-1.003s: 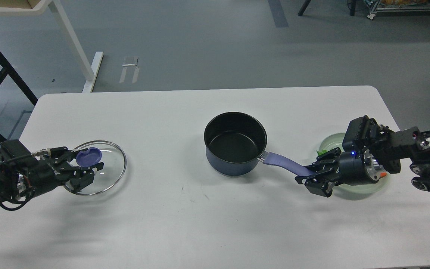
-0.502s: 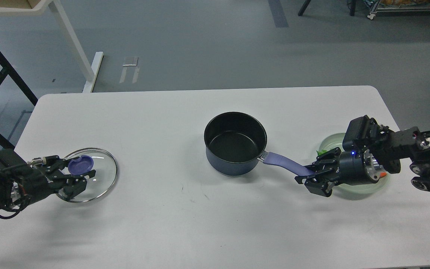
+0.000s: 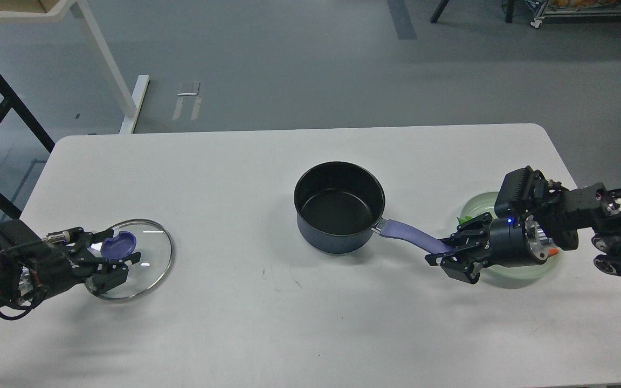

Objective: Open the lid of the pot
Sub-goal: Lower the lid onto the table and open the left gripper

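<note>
A dark navy-blue saucepan (image 3: 339, 210) with a black inside is seen standing uncovered near the middle of the white rounded-corner table (image 3: 299, 323), its long purple-blue handle (image 3: 413, 237) reaching out toward the right. The far end of that handle is clamped between the two fingers of the right gripper (image 3: 447, 257), which is carried in from the right edge on a black arm. Behind and partly under this gripper a pale green glass plate (image 3: 475, 207) is seen on the table, with something small and green at its left rim that is too hidden to be identified. Well apart from the pot, at the left end of the table, the round clear glass lid (image 3: 149, 253) with a steel rim is found, its rim low over the tabletop; whether it rests on the surface cannot be told. Its purple-blue centre knob (image 3: 119, 243) is gripped from the left side by the left gripper (image 3: 112, 253), whose dark fingers are closed around it. Grey floor and white and black table legs are seen beyond the far edge.
</note>
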